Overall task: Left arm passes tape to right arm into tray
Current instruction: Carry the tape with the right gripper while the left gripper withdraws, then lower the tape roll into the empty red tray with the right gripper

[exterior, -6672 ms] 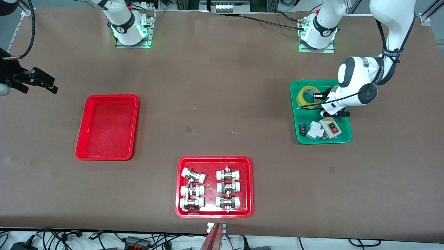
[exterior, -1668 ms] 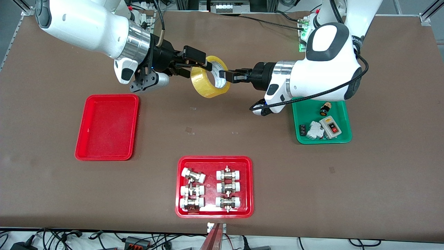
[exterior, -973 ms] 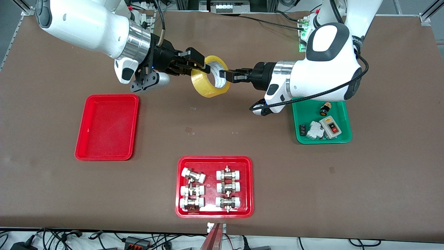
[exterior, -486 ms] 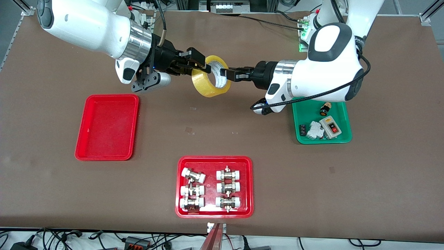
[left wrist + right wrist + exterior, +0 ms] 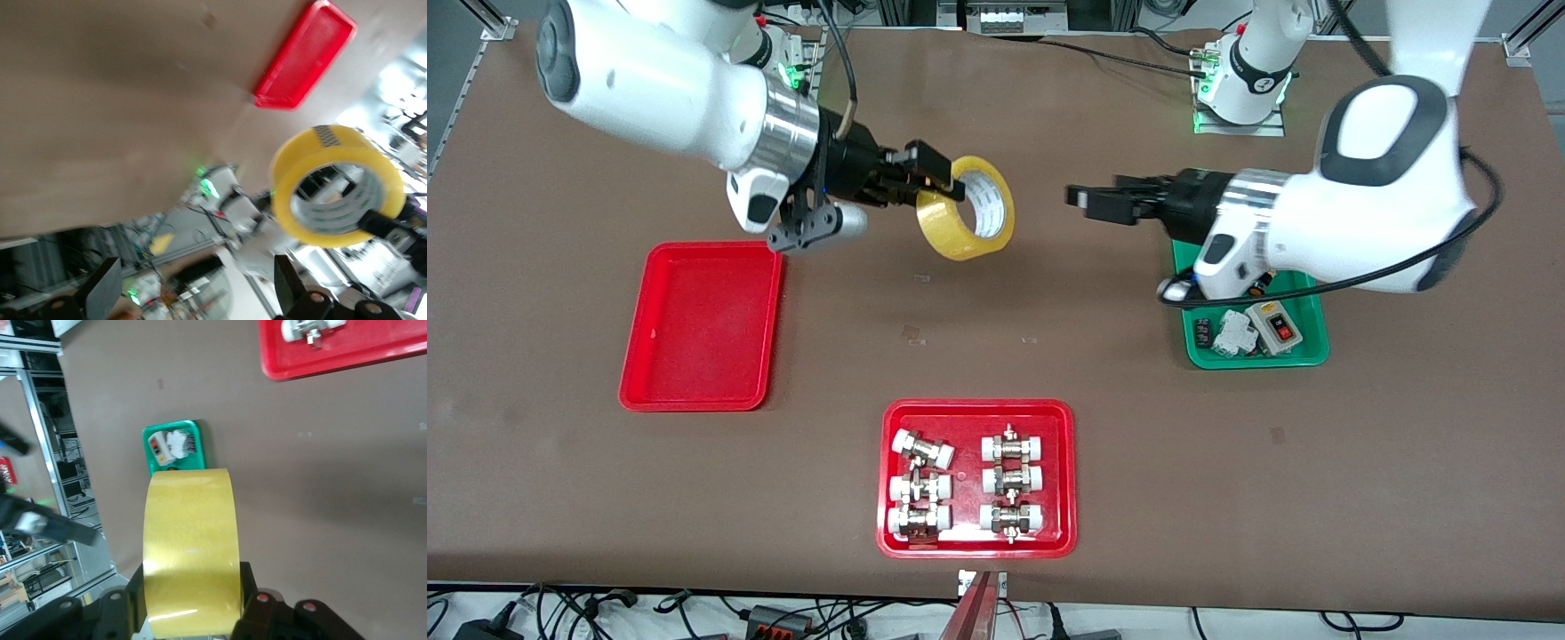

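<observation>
The right end effector (image 5: pixel 947 188) was clamped on the tape (image 5: pixel 966 208), its fingers pinching the rim of the yellow roll and holding it in the air over bare counter (image 5: pixel 996 320), between the two arms. The tape's whitish core bore dark print, too small to read. The left end effector (image 5: pixel 1080 199) hung apart from the roll, empty, over the counter just beside the green tray (image 5: pixel 1199 356), its fingers spread wide; in the left wrist view the tape was up beyond the right-hand finger without touching it.

The red tray (image 5: pixel 701 326) lay toward the right arm's end of the counter, nearer the front camera than the tape. A second red tray (image 5: pixel 976 412) with white-capped metal fittings (image 5: pixel 965 485) sat nearest the camera. The green tray held a pale switch box (image 5: pixel 1273 325) with a red button and small white parts (image 5: pixel 1232 335); no lettering on them was legible
</observation>
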